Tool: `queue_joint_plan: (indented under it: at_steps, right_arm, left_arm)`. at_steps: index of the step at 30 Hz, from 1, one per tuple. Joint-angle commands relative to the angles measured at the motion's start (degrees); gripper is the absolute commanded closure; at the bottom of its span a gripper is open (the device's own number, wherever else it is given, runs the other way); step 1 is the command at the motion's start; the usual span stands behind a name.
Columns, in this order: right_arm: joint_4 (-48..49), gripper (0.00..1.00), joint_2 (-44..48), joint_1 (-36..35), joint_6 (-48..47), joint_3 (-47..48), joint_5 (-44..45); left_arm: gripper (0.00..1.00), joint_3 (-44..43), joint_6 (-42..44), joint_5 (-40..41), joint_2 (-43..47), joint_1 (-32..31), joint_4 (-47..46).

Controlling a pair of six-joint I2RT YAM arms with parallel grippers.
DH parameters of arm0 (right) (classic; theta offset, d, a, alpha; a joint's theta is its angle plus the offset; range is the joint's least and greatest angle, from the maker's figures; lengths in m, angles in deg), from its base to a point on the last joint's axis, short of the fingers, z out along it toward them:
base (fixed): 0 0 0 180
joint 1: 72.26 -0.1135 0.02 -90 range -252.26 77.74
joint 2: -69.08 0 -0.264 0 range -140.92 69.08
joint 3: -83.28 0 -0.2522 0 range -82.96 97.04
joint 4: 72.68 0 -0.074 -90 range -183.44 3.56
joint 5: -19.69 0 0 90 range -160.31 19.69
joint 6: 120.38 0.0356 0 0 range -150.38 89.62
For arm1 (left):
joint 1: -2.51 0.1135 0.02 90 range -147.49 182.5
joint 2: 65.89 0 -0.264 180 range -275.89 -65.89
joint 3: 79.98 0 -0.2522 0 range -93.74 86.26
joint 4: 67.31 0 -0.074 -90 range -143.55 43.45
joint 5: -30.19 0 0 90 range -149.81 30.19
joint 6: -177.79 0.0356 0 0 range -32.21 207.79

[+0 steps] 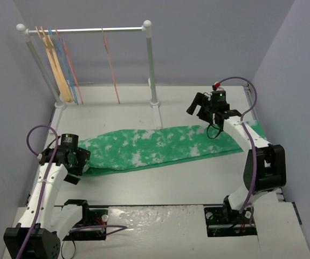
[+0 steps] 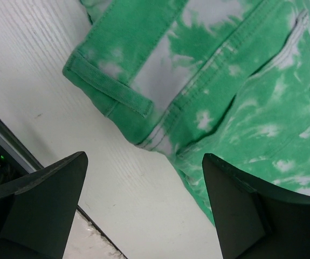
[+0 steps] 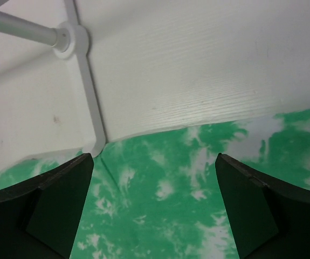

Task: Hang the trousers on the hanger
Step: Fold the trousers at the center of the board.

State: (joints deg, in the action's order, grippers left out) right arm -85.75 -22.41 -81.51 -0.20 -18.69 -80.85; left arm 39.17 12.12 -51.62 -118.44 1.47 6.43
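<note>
The green tie-dye trousers (image 1: pixel 160 145) lie flat across the table, left to right. My left gripper (image 1: pixel 78 162) is open and empty at their left end. In the left wrist view the waistband with a belt loop (image 2: pixel 117 91) lies just ahead of the open gripper (image 2: pixel 144 210), with bare table between the fingers. My right gripper (image 1: pixel 200 110) is open and empty above the trousers' right part. The right wrist view shows the cloth (image 3: pixel 171 205) below the gripper (image 3: pixel 155 210). The thin pink hanger (image 1: pixel 110 65) hangs alone at the middle of the rail.
A white clothes rack (image 1: pixel 90 31) stands at the back. Its right foot (image 3: pixel 93 108) touches the trousers' far edge. A tan wooden hanger (image 1: pixel 55 62) and light blue wire hangers (image 1: pixel 67 67) hang at the rail's left end. Grey walls close in both sides.
</note>
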Motion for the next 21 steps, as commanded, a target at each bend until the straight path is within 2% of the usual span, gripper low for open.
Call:
queue_joint_plan:
  at_steps: [1,4,11,18,21]
  right_arm:
    - [1.51,0.05,4.45,-2.61,0.47,0.03,-0.93]
    - [1.51,0.05,5.21,-3.49,-0.22,-0.30,-0.62]
    - [1.60,0.05,5.76,-3.90,-1.06,-0.75,-0.78]
    - [1.60,0.05,4.14,-4.19,-1.69,-0.29,-1.76]
    - [1.53,0.05,3.57,-4.19,-2.01,-0.29,-1.70]
  left_arm:
    - [0.15,0.32,-3.64,6.29,-0.66,0.34,-1.04]
    - [0.17,0.50,-4.15,9.48,-1.71,0.34,-2.02]
    - [0.21,1.07,-5.46,9.92,-5.94,0.34,-6.45]
    - [0.22,4.25,-8.58,10.54,-4.70,0.34,-9.03]
    - [0.26,5.40,-9.21,11.06,-4.51,0.34,-10.54]
